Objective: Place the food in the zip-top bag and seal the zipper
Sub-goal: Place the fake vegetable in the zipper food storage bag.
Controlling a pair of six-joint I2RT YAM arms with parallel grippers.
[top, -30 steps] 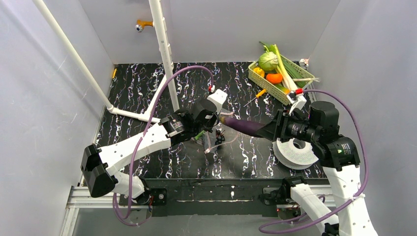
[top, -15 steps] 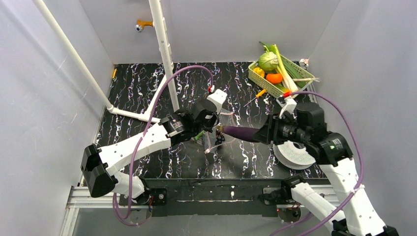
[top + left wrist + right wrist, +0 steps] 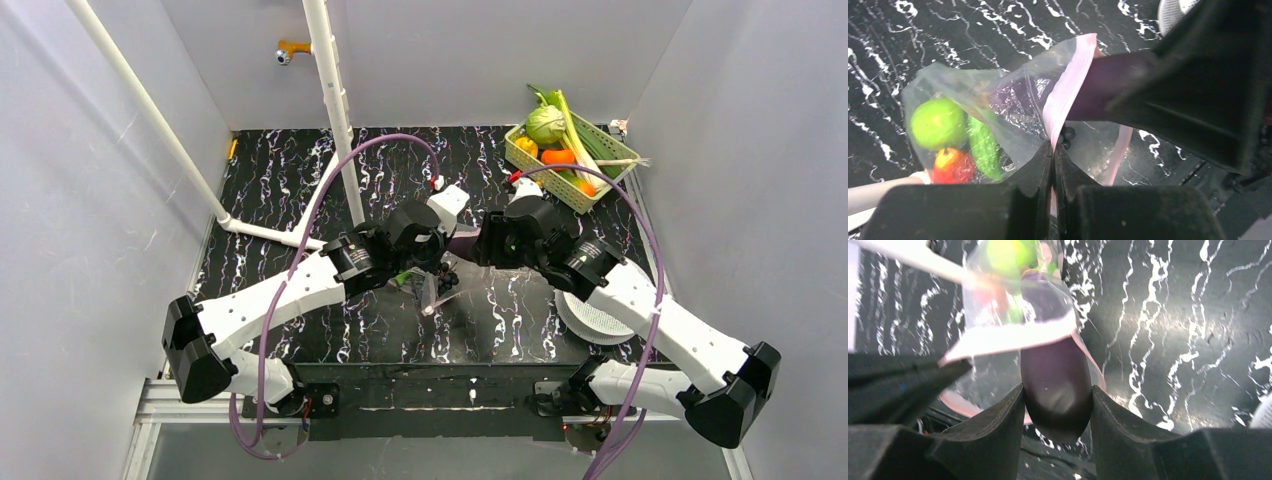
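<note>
Where the left tool (image 3: 1053, 148) is seen from its own wrist camera, its jaws are pressed together on the zipper (image 3: 1070, 80), the pink strip at the mouth of the zip-top bag (image 3: 1013, 100). The pinched part of the strip is hidden between the black fingers. In the overhead view the bag is found near the middle of the frame, mostly covered by the two arms. Whether it touches the worktop (image 3: 270, 180) cannot be told.

Through the crinkled film, at the lower left of the left wrist frame, a round green fruit (image 3: 938, 122), a long green piece (image 3: 984, 147) and a red-orange piece (image 3: 952, 166) are seen, the last cut off by the tool's body. Two small dark balls (image 3: 1066, 134) show just above the fingertips; whether they lie inside the bag cannot be made out.

The right tool (image 3: 1056, 390) is clamped on a long dark purple piece (image 3: 1053, 360). Its rounded near end shows between the fingers, while its far end is passed through the bag's mouth and blurred behind the plastic.

At the upper right of the overhead frame a basket (image 3: 522, 158) is seen with a pale cabbage (image 3: 545, 125) and other produce too small to name. A white perforated disc (image 3: 600, 318) at the lower right is half hidden under the right arm.
</note>
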